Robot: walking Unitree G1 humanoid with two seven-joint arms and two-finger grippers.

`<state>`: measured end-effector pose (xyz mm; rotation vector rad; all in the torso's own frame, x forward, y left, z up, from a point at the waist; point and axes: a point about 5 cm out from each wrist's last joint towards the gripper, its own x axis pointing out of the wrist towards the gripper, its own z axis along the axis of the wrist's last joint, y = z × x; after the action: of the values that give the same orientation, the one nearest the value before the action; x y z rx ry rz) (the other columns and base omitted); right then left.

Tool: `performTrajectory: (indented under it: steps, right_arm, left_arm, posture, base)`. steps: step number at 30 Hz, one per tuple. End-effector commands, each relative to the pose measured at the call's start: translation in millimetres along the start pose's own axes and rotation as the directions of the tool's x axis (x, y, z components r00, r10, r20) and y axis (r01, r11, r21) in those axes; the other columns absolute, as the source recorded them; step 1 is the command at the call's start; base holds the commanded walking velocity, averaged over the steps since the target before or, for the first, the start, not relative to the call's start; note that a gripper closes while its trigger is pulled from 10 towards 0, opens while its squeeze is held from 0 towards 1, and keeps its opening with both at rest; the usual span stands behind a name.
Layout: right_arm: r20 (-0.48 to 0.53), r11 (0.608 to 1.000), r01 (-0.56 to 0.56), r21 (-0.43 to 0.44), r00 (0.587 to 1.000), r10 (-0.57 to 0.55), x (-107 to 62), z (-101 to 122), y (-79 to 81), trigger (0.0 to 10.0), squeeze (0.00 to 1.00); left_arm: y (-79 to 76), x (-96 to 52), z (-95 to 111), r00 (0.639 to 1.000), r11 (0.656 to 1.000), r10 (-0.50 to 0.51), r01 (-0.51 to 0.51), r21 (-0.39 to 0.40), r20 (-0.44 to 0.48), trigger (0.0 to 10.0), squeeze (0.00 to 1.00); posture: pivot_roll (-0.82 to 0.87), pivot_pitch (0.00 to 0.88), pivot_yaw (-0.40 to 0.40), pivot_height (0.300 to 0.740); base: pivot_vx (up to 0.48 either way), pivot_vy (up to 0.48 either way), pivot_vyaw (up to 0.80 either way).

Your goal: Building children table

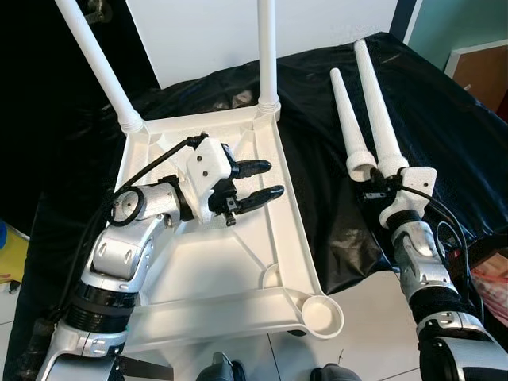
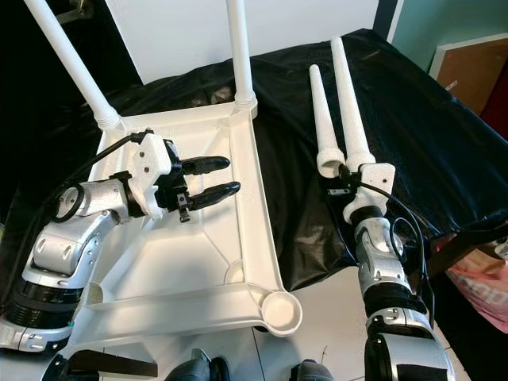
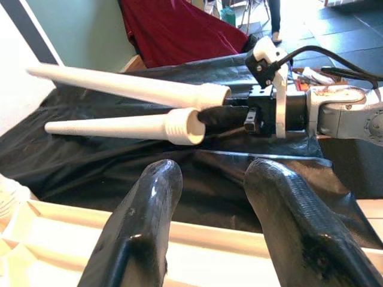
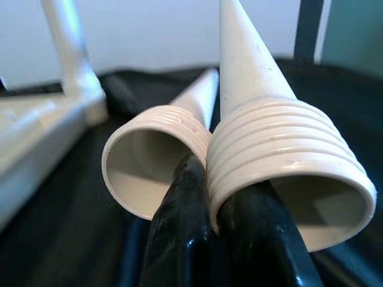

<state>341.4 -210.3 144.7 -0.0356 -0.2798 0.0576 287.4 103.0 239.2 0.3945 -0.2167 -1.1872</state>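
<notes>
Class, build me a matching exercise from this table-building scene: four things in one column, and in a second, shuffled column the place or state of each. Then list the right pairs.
Things
1. left gripper
2. right gripper
3. loose legs
4. near right corner socket

Places or states
A. held side by side over the black cloth
B. bare, no leg screwed in
C. open, above the upturned tabletop
D. at the threaded ends of two legs

Pairs: 1-C, 2-D, 3-A, 4-B
</notes>
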Motion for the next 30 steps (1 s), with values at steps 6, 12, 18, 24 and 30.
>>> performTrajectory:
  steps: [6,12,18,24,30]
  right_arm:
    - [0.075,0.995,-0.099,-0.018,0.992,0.100,-2.8,11,24.9,10.0,0.00]
    - [0.016,0.995,-0.100,-0.024,0.995,0.100,-9.0,-2,24.6,10.0,0.00]
    - [-0.064,0.996,-0.076,-0.043,0.995,0.073,-15.6,-14,21.6,10.0,0.00]
    - [-0.128,0.998,-0.045,-0.043,0.991,0.039,-18.9,-22,18.3,10.0,0.00]
    - [-0.198,0.999,-0.026,-0.030,0.980,0.020,-25.4,-32,17.6,10.0,0.00]
  left_arm:
    - [20.5,-3.2,-2,0.967,0.965,0.253,-0.250,-0.076,0.028,10.0,0.00]
    - [20.1,-3.7,-3,0.966,0.965,0.255,-0.252,-0.073,0.030,10.0,0.00]
    - [20.6,-6.1,-4,0.965,0.963,0.262,-0.260,-0.073,0.022,10.0,0.00]
    - [21.4,-7.6,-4,0.963,0.961,0.269,-0.267,-0.075,0.018,10.0,0.00]
    - [20.0,-7.0,-5,0.963,0.961,0.268,-0.266,-0.074,0.021,10.0,0.00]
  posture:
    - [-0.07,0.050,0.059,0.740]
    - [-0.07,0.059,0.059,0.740]
    - [-0.06,0.075,0.056,0.740]
    - [-0.06,0.079,0.053,0.740]
    - [-0.07,0.083,0.048,0.740]
  base:
    - [0.000,0.000,0.00]
    - [0.000,0.000,0.00]
    - [0.000,0.000,0.00]
    - [0.000,0.000,0.00]
    - [0.000,0.000,0.00]
